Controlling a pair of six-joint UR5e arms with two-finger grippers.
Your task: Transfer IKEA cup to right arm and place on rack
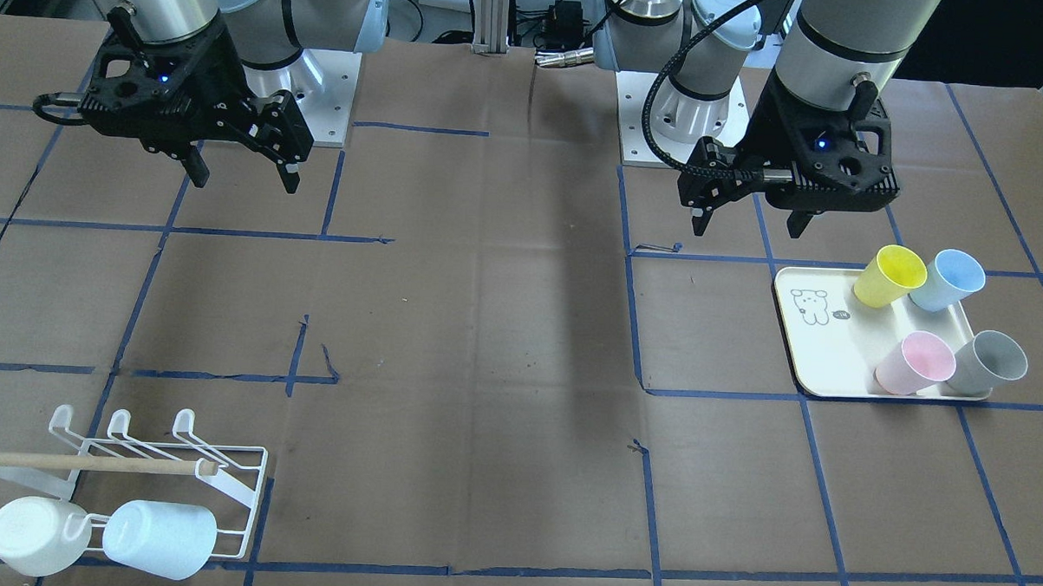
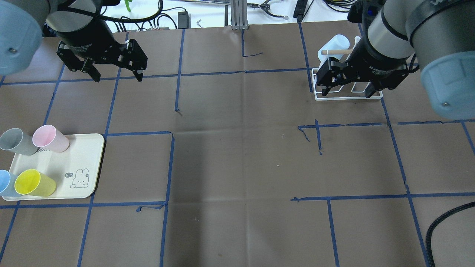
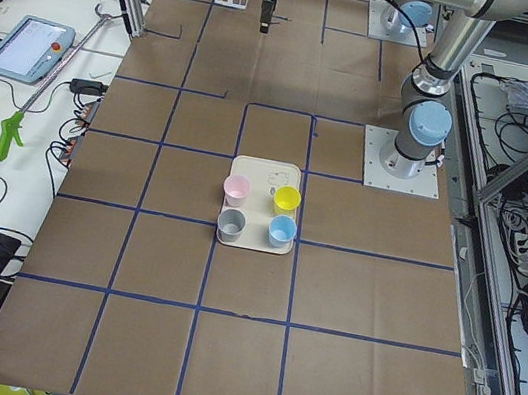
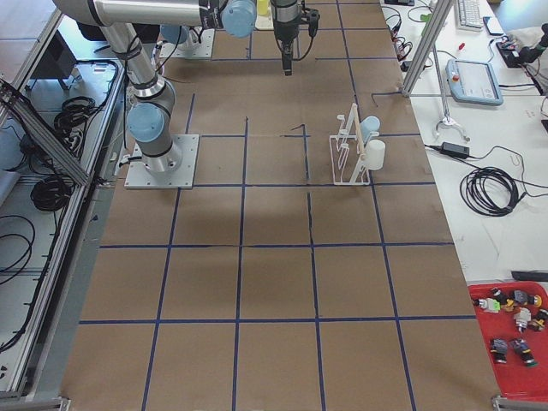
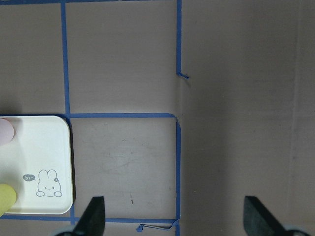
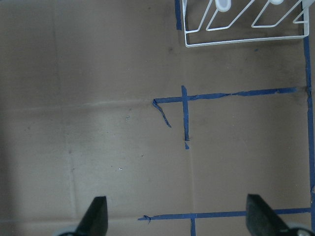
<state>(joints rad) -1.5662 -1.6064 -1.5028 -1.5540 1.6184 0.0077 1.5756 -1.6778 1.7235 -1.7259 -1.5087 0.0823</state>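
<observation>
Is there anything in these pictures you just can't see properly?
Overhead view: the right gripper covers most of the rack and the cups on it.
Overhead view: the blue cup is cut off by the left edge.
Right side view: the items in the red tray are too small to identify.

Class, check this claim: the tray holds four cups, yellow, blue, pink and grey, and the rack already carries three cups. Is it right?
Not quite. The rack carries two cups, a white cup and a pale blue cup, not three, as the exterior front-facing view shows. The rest stands: the tray holds the yellow cup, blue cup, pink cup and grey cup.
</observation>
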